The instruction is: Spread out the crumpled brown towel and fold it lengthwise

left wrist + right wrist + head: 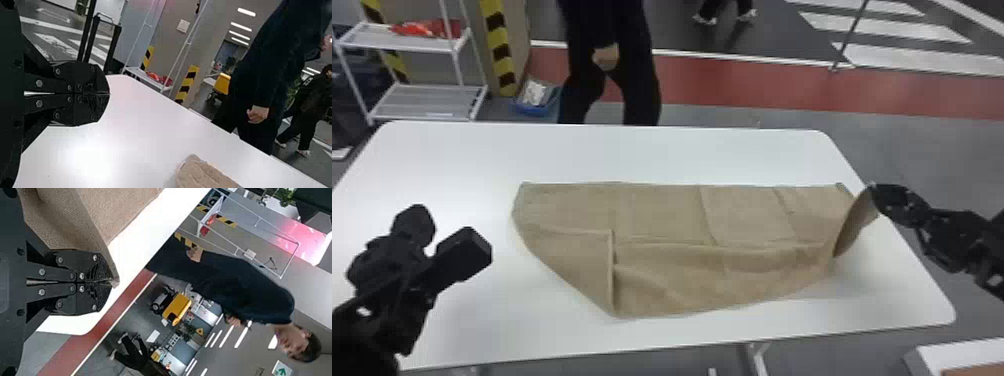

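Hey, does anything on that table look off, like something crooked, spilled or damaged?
The brown towel looks crooked: its near edge slants and bulges instead of running straight, and a loose flap lies skewed near its left end. Its right end is lifted in the right gripper, normal enough mid-fold. I see no spill or damage.

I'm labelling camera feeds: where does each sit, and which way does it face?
Head view: on the head, looking forward and down at table and brown towel; left arm and right arm show.
Left wrist view: on that wrist, looking across the table past the left gripper.
Right wrist view: on that wrist, looking past right gripper and towel, beyond the table.
Both wrist views share towel, table and white rack.
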